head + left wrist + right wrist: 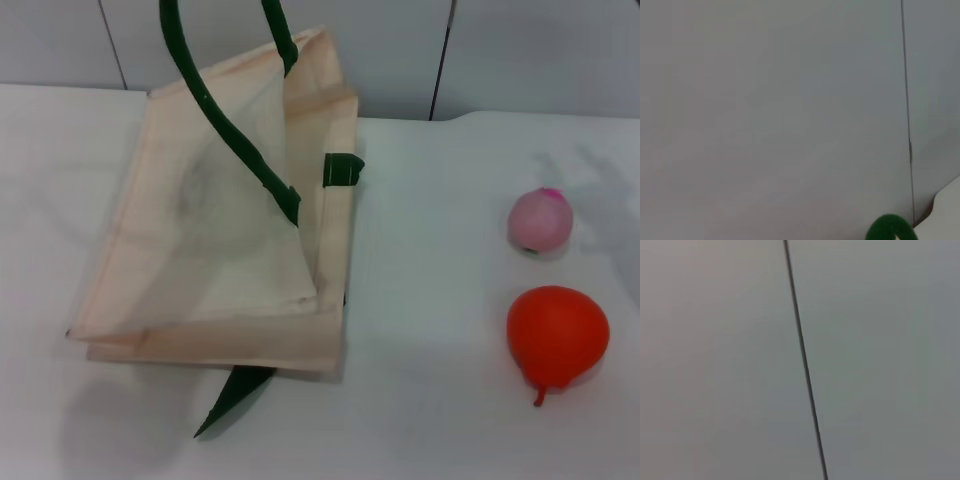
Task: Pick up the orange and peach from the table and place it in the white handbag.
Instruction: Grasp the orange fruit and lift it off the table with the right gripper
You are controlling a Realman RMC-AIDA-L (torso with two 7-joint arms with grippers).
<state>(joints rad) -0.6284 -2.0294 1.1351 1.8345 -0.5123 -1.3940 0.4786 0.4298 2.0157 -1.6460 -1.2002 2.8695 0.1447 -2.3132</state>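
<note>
Claw status: neither the left claw nor the right claw appears in any view, so how far either is open, or whether it has hold of anything, cannot be told. Right wrist view: grey wall panels with one dark seam. Left wrist view: the same wall, plus a bit of green handle (pixel 888 228) at the frame edge.

Count on the desk (pixel 430 400): one bag, two fruits.
- One white handbag (pixel 220 230), on the robot's left side of the desk, mouth held open. Two dark green handles; one (pixel 225 120) rises out of the head view, another strap end (pixel 232 397) lies flat on the desk beneath the bag.
- One peach (pixel 541 221), on the right, well apart from the bag.
- One orange (pixel 556 335), just nearer the robot than the peach, not touching it, stem end toward the robot.
</note>
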